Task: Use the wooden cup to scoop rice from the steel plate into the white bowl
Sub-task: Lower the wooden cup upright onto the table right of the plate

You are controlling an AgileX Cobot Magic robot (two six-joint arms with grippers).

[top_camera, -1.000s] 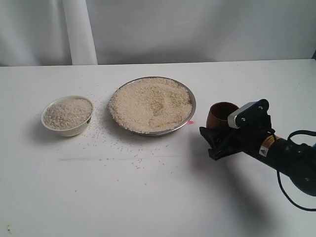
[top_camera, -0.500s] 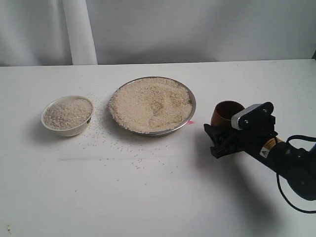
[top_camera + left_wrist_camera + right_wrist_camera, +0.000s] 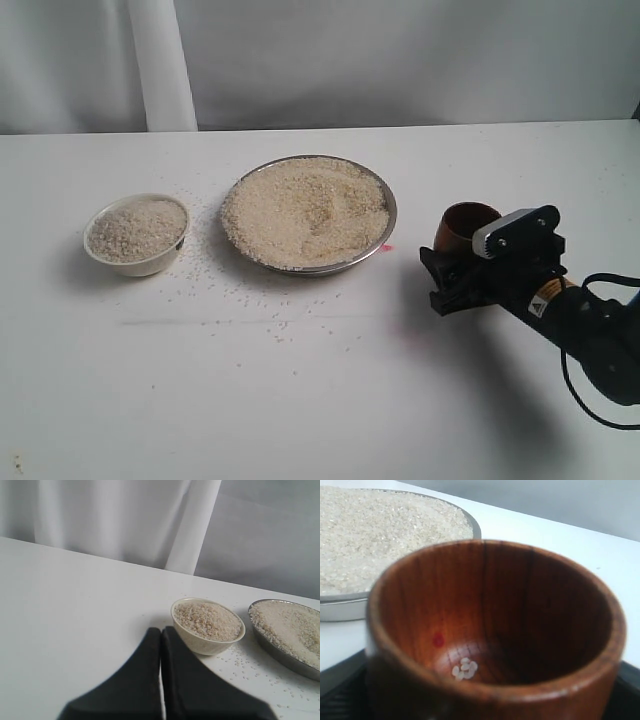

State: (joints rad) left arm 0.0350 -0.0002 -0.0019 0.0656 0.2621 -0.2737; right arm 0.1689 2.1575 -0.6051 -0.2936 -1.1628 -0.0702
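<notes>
The steel plate (image 3: 391, 214) at mid-table holds a wide heap of rice (image 3: 305, 210). To its left stands the white bowl (image 3: 135, 263), filled with rice. Right of the plate, my right gripper (image 3: 447, 268) is shut on the wooden cup (image 3: 462, 222), held upright just above the table. In the right wrist view the cup (image 3: 495, 605) fills the frame, a few grains (image 3: 464, 668) on its bottom, with the plate (image 3: 345, 607) behind it. The left wrist view shows my left gripper (image 3: 160, 632) shut and empty, a little short of the bowl (image 3: 200, 642), with the plate (image 3: 280, 652) beyond.
Loose grains (image 3: 270, 315) are scattered on the white table in front of the plate and around the bowl. A grey curtain hangs behind the table's far edge. A small pink mark (image 3: 386, 247) lies by the plate's right rim.
My right gripper has carried the wooden cup a short way to the right, away from the plate. Plate, bowl and rice are unchanged.
</notes>
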